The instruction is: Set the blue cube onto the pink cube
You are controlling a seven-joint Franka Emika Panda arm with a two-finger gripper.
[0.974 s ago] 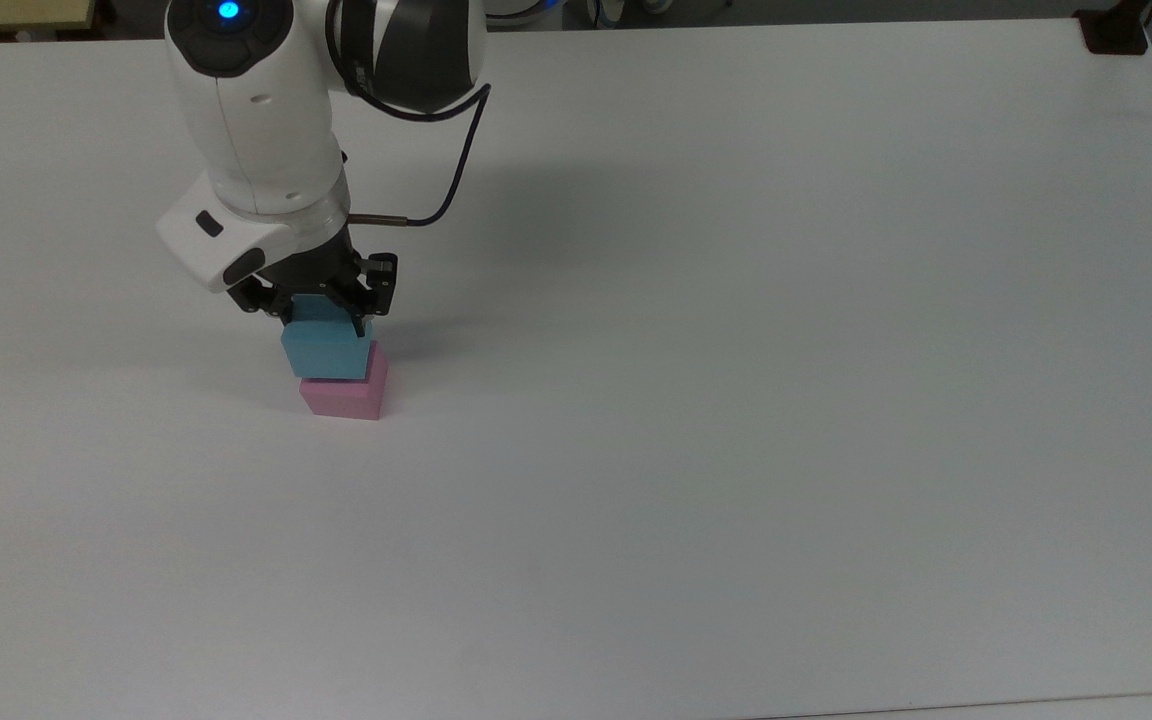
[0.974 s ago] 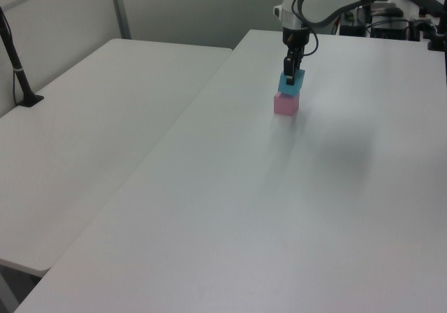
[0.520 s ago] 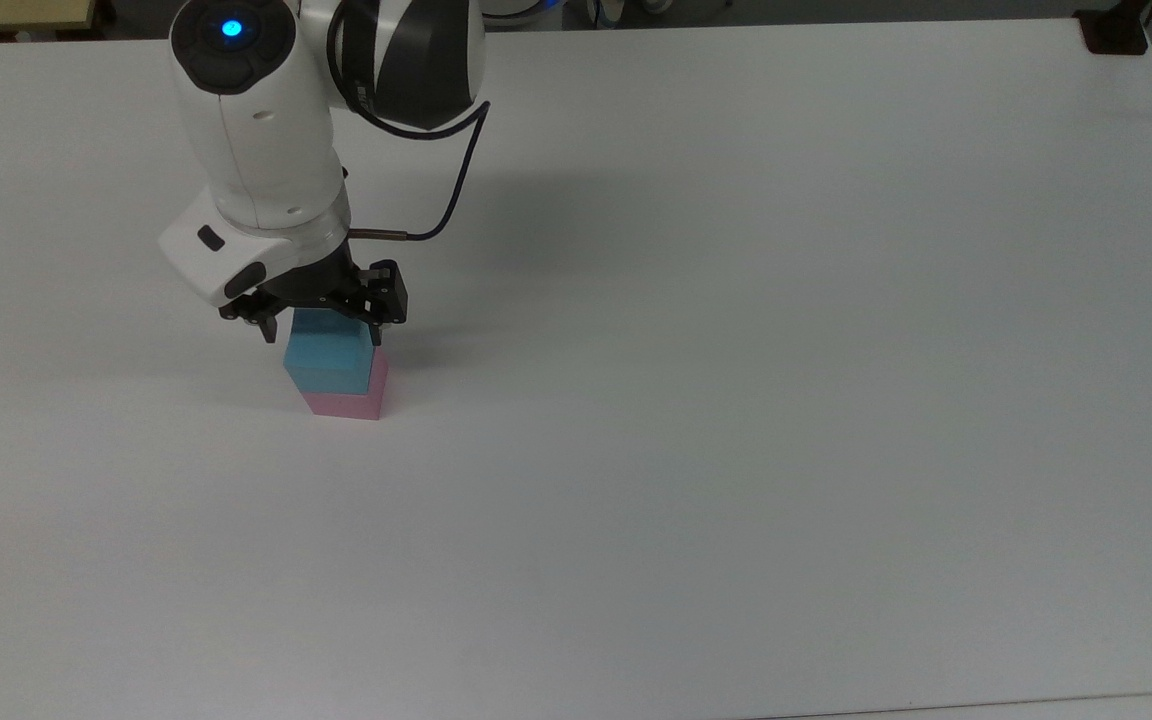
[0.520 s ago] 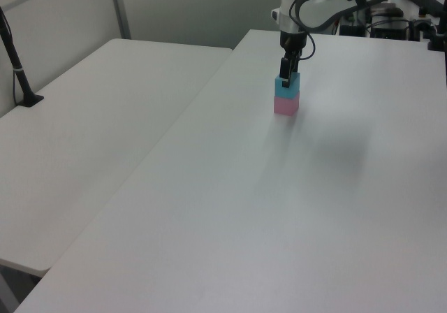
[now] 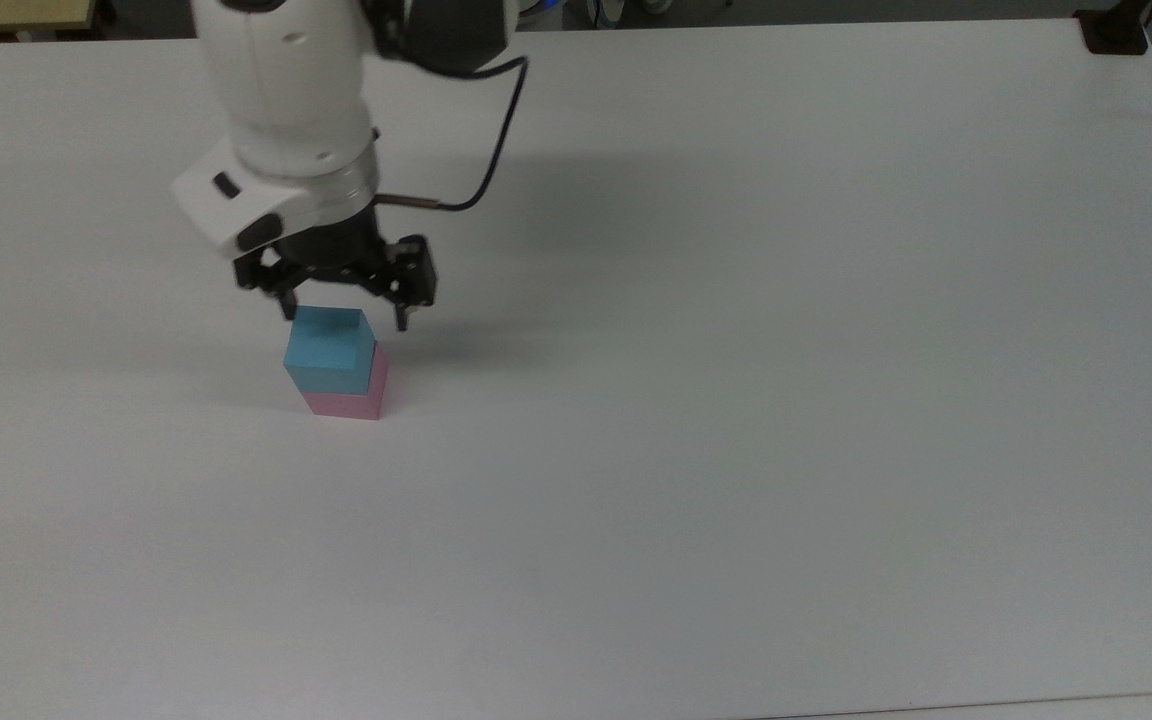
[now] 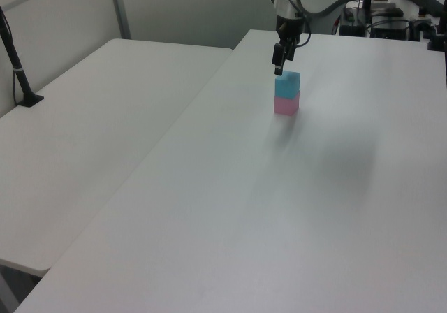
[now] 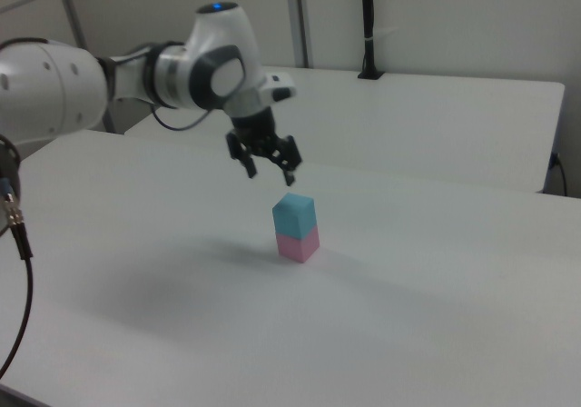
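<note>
The blue cube (image 5: pixel 328 350) (image 6: pixel 287 84) (image 7: pixel 294 214) rests squarely on top of the pink cube (image 5: pixel 346 396) (image 6: pixel 286 105) (image 7: pixel 299 244) on the white table. My gripper (image 5: pixel 344 308) (image 6: pixel 278 66) (image 7: pixel 270 174) hangs open above the stack, clear of the blue cube, with nothing between its fingers. In the right view it sits up and to the left of the cubes.
The white table (image 5: pixel 736 400) spreads wide to the top view's right and front. A second table (image 6: pixel 91 117) adjoins at the left view's left, with a black post (image 6: pixel 17 68) on it. A black clamp (image 5: pixel 1114 30) sits at the top view's far right corner.
My gripper opened and let go of the blue cube, then rose away from it. The blue cube settled level on the pink cube.
</note>
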